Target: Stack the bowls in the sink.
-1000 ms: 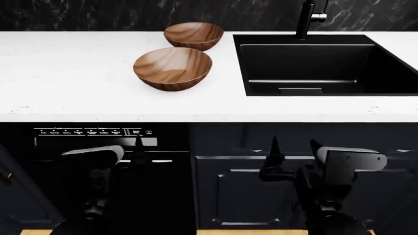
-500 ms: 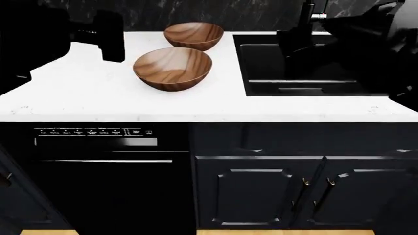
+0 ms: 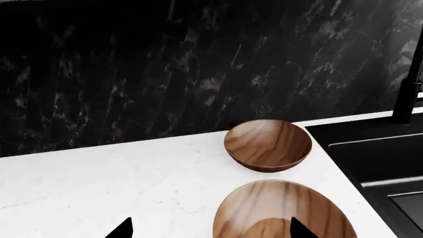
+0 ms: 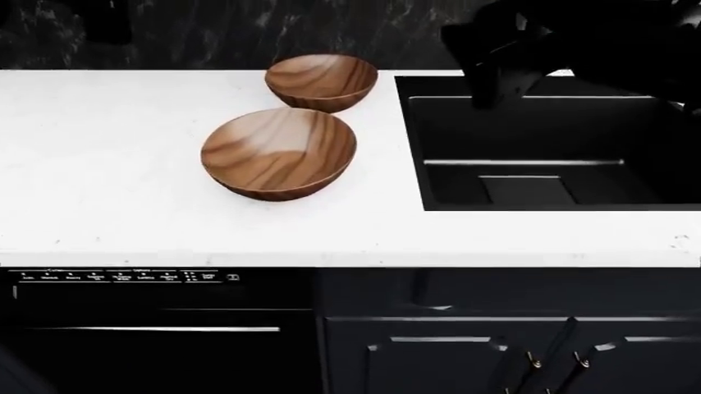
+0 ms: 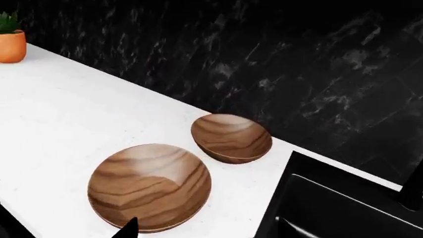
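Two brown wooden bowls sit apart on the white counter, left of the sink [image 4: 547,148]. The nearer bowl [image 4: 279,152] is closer to the counter's front edge; the farther bowl [image 4: 321,82] is by the backsplash. My left gripper [image 3: 211,232] hovers open over the counter, one fingertip above the nearer bowl [image 3: 284,213], with the farther bowl [image 3: 268,145] beyond. My right gripper [image 5: 205,232] is open and holds nothing; one tip shows over the nearer bowl [image 5: 150,186], the other is lost against the black sink [image 5: 330,208]. In the head view my right arm [image 4: 570,41] hangs above the sink's back.
A tall black faucet [image 3: 408,94] stands behind the sink. An orange plant pot [image 5: 12,45] sits far along the counter by the black marble backsplash. A dishwasher [image 4: 143,328] and dark cabinets lie below the counter's front edge.
Both arms have risen from below the counter to above it. The head view has shifted, showing more of the sink's bottom. The bowls have not moved.
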